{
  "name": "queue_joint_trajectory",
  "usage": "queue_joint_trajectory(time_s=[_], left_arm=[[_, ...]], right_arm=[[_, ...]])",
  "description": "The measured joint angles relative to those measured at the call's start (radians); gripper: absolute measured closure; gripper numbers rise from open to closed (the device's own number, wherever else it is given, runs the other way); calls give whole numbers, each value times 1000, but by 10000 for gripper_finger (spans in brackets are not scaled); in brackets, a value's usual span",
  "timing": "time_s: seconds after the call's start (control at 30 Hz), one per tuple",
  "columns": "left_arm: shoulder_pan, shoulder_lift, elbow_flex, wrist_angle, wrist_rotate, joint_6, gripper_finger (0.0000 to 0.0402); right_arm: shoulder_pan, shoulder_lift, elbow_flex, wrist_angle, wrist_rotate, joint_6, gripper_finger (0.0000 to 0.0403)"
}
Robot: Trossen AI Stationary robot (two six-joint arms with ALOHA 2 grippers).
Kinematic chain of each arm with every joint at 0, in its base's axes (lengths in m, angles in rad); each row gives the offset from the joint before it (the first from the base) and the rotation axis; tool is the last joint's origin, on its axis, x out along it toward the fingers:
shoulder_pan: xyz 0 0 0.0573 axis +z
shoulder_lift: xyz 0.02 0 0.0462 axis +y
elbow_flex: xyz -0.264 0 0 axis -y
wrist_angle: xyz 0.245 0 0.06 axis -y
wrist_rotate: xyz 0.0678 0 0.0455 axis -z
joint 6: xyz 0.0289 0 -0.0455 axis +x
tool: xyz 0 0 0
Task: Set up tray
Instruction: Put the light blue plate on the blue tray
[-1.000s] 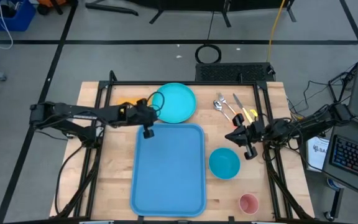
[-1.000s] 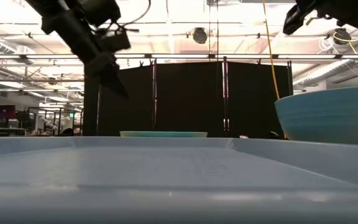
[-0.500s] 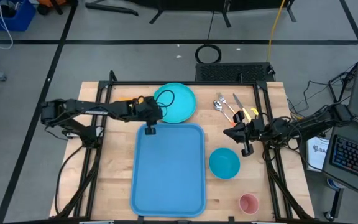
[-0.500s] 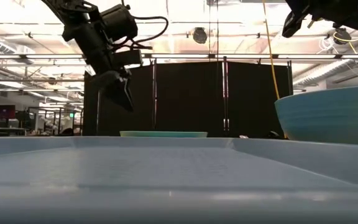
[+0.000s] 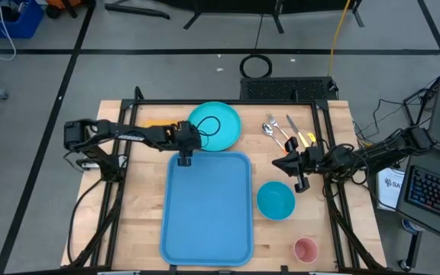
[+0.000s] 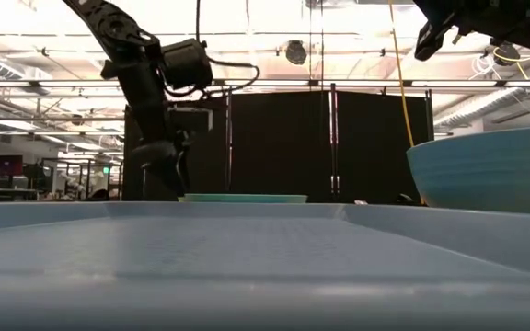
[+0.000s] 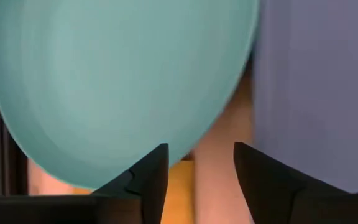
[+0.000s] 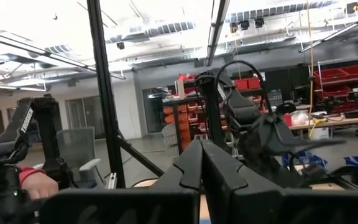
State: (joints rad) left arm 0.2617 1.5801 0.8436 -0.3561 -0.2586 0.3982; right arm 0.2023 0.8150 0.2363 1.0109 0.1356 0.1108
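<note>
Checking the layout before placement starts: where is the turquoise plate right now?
In the high view, the plate sits at the table's far edge, just beyond the tray, with the left gripper beside it.

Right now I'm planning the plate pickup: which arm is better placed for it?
Left. The left gripper hangs open beside the turquoise plate; the right gripper, shut, sits past the tray.

plate (image 5: 215, 126) behind tray (image 5: 208, 206), bowl (image 5: 275, 200) right
</note>
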Motion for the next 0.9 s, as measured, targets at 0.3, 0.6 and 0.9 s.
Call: queue_joint_trajectory(time_s=[0.3,0.6,0.9], left_arm=[[1,5,0,53,-8,25,233],[2,5,0,45,28,27,237],[12,65,0,80,16,43,238]], right_arm=[[0,3,0,10,0,-16,403],[0,3,0,9,0,-15,403],[0,3,0,5,26,-16,403]])
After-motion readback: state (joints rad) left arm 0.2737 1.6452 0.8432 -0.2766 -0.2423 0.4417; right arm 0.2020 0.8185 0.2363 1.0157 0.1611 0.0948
